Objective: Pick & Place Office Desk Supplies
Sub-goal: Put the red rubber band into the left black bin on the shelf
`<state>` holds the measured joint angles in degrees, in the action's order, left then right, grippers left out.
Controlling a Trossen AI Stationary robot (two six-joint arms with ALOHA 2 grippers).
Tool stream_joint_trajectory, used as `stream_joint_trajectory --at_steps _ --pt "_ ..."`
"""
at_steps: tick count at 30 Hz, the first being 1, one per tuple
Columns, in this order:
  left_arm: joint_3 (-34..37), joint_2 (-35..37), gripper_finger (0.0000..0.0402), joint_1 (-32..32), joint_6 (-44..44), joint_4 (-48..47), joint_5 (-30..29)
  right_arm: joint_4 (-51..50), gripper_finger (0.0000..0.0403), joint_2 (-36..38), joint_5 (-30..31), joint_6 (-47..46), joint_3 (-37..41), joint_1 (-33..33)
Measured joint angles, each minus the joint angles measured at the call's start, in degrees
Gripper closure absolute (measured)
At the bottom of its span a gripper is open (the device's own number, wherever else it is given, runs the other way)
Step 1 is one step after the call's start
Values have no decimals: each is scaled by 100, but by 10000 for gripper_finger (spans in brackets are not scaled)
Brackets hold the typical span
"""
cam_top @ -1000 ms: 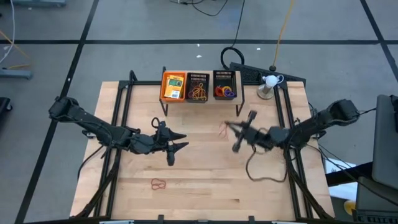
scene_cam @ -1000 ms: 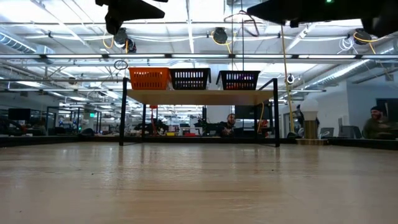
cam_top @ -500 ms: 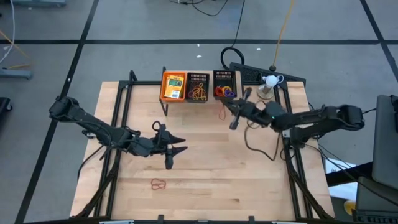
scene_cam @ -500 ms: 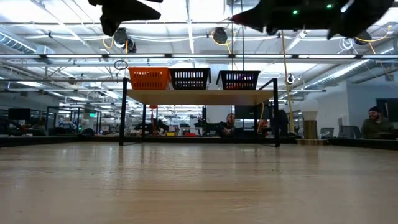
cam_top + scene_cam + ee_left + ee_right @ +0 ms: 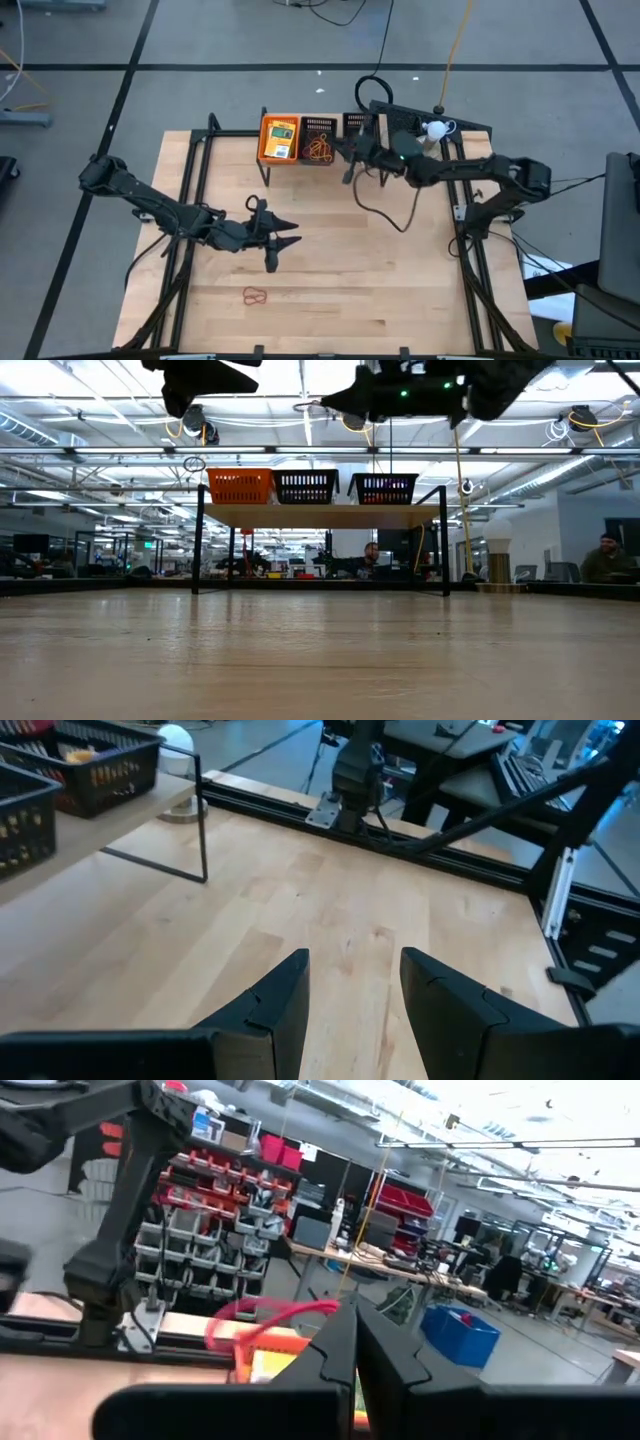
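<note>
**Right tool carrying a rubber band to the trays**

Right tool (image 5: 347, 160) hangs above the raised shelf at 12 o'clock on the worktop (image 5: 330, 290), roughly over the gap between the middle black tray (image 5: 319, 140) and the right-hand black tray (image 5: 360, 124). Its fingers are pressed together, clamped on a thin red rubber-band loop (image 5: 262, 1323) (loop plain in the right wrist view, lost against the arm from overhead). Step in hand, as I judge it: transport for placement, loop not yet released.

Left tool (image 5: 275, 240) hovers over mid-worktop, toward 9 o'clock of centre, fingers (image 5: 275, 1010) apart, nothing between them.

Other supplies: yellow-orange packets (image 5: 281, 138) in the orange tray (image 5: 263, 140); a tangle of bands (image 5: 320, 152) in the middle tray; one band loop (image 5: 255, 295) lies loose near 7 o'clock.

Next move calls for: centring over the band tray, lowering, then parting the fingers. The loose loop looks the natural target for the left tool.
</note>
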<state>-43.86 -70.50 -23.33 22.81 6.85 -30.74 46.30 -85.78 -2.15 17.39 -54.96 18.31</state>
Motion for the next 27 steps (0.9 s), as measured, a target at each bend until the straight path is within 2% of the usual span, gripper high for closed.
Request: stream_joint_trajectory --at_steps 5,12,21,27 --pt "0 0 250 0 -2 -181 246 7 403 -470 -407 -264 -446 295" --pt "0 0 250 0 -93 -308 275 20 403 -867 -398 -282 -649 608" --pt "0 0 250 15 -363 -306 242 -242 403 -1010 -415 -290 -647 865" --pt "0 0 249 142 -361 -303 223 -30 374 -1005 -1028 -35 -647 826"
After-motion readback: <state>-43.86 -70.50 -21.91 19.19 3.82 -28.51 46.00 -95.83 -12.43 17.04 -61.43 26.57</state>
